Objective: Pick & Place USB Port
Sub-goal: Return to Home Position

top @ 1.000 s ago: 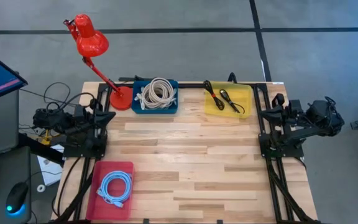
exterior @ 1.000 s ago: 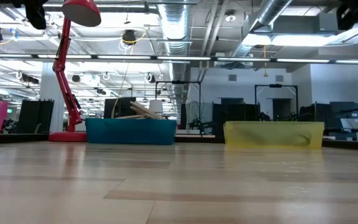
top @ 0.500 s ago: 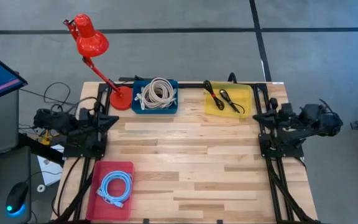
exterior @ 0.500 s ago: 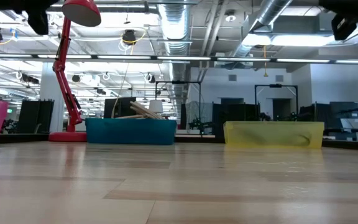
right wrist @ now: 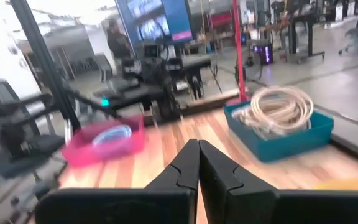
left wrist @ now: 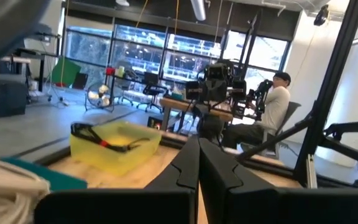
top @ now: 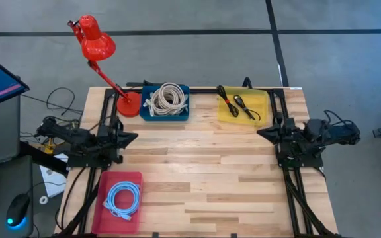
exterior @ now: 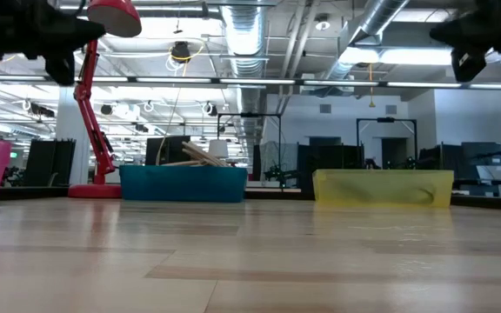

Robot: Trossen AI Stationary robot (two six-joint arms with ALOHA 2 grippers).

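Butcher-block table [top: 204, 172] carries the white cable [top: 167, 98] coiled in the blue bin [top: 166, 118] beside the red lamp [top: 96, 41] and the blue cable [top: 123, 198] in the red bin [top: 104, 185]; left gripper [top: 132, 138] and right gripper [top: 262, 132] hang at opposite sides, both pinched closed

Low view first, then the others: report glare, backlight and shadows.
Low view: ceiling lights glare; the table carries a pale sheen. Left wrist view: bright windows backlight the left fingers, which are shut. Right wrist view: the right fingers, also shut, stand dark against a bright room. High view: even light, only soft shadows.
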